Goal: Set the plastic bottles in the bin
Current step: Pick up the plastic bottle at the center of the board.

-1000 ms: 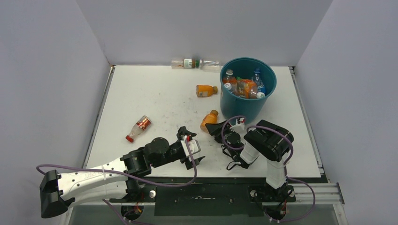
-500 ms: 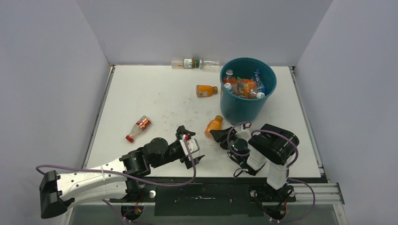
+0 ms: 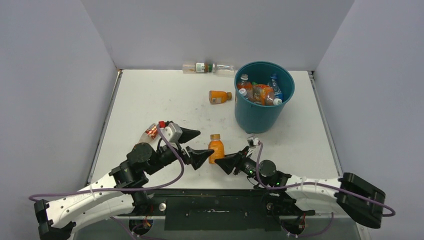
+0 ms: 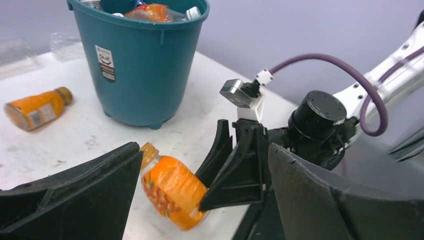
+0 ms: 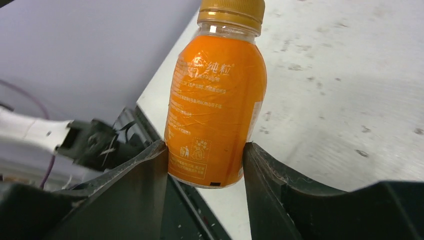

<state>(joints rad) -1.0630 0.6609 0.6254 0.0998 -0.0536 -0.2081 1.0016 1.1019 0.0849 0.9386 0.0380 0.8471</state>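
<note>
My right gripper (image 3: 220,162) is shut on the base of an orange bottle (image 3: 216,147); in the right wrist view its fingers (image 5: 142,180) clamp both sides of that bottle (image 5: 217,100), cap pointing away. My left gripper (image 3: 194,145) stands open just left of it, and the left wrist view shows the tilted bottle (image 4: 170,187) between its wide jaws. The teal bin (image 3: 264,112) stands at the back right with several bottles (image 3: 257,92) inside. Another orange bottle (image 3: 220,96) lies left of the bin. Two clear bottles (image 3: 200,67) lie against the back wall. A red-labelled bottle (image 3: 151,132) lies partly behind my left gripper.
The white table (image 3: 150,95) is walled at the back and both sides. Its near edge (image 3: 225,189) runs just below both grippers. Purple cables (image 3: 170,150) loop along both arms. The bin (image 4: 140,60) shows a white label in the left wrist view.
The right arm has stretched out low along the near edge, drawing the orange bottle left and nearer, gripped by its base. My left gripper has risen and swung toward that bottle, still open.
</note>
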